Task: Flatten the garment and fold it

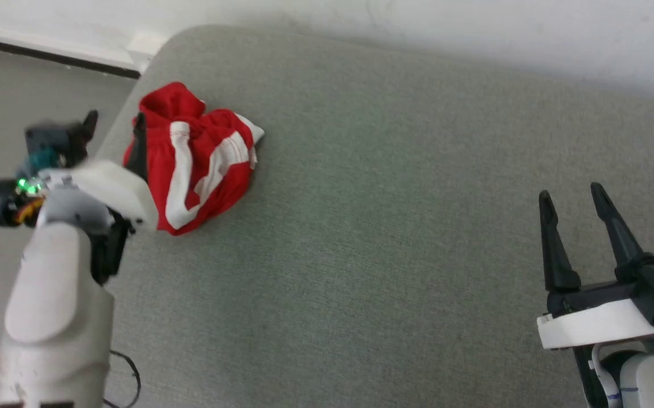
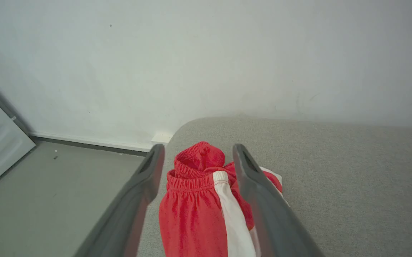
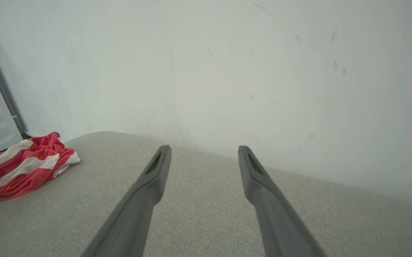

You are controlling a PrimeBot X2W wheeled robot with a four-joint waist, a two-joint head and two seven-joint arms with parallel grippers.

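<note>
The grey cushion [image 1: 389, 226] runs along the wall, and the garment [image 1: 202, 164] lies crumpled at its far left corner, not yet flattened. The left gripper [image 1: 114, 133] straddles the bunched waistband end, jaws wide, seemingly lined up to pinch it. The right gripper [image 1: 570, 192] hovers well apart over bare cushion, also wide.

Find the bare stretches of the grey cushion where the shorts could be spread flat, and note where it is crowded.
Free: the broad stretch of grey cushion between the garment and the open right gripper, back to the wall. Crowded: the rounded left corner, where the bunched garment lies near the edge with the open left gripper at its left side.
</note>
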